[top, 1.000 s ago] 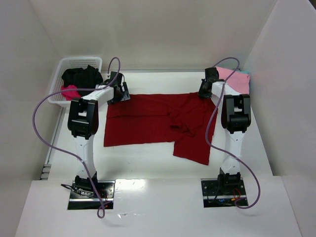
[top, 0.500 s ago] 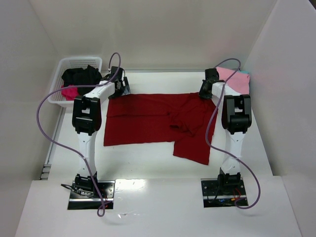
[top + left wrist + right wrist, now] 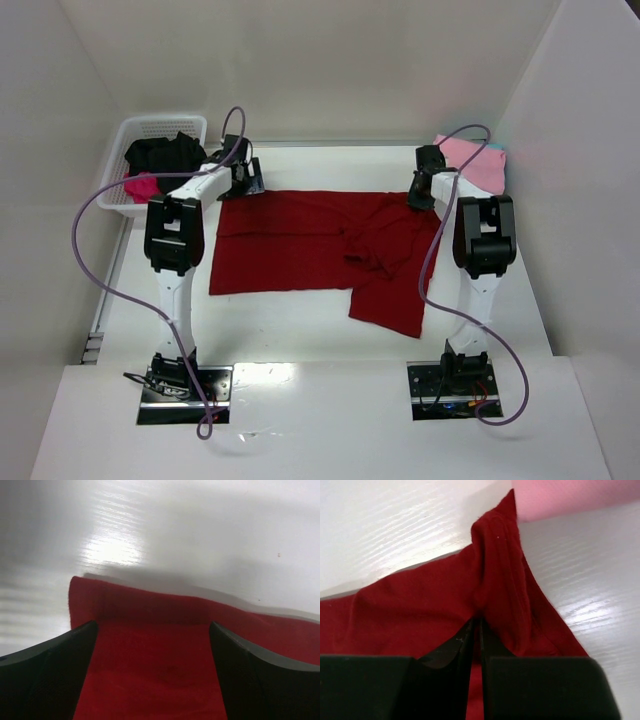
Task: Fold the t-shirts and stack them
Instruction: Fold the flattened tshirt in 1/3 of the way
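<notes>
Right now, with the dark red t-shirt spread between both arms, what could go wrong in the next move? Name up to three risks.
1. The right gripper pinches only a bunched ridge of the dark red t-shirt; it may slip or lift extra layers.
2. The left gripper stands open over its corner; a pull from the right alone would drag the shirt lopsided.
3. The red cloth reaches the pink folded t-shirt; lifting could disturb it.

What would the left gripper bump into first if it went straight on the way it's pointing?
Most likely the dark red t-shirt, whose edge lies just ahead of the open left gripper; beyond it is white table. Depth is hard to judge.
</notes>
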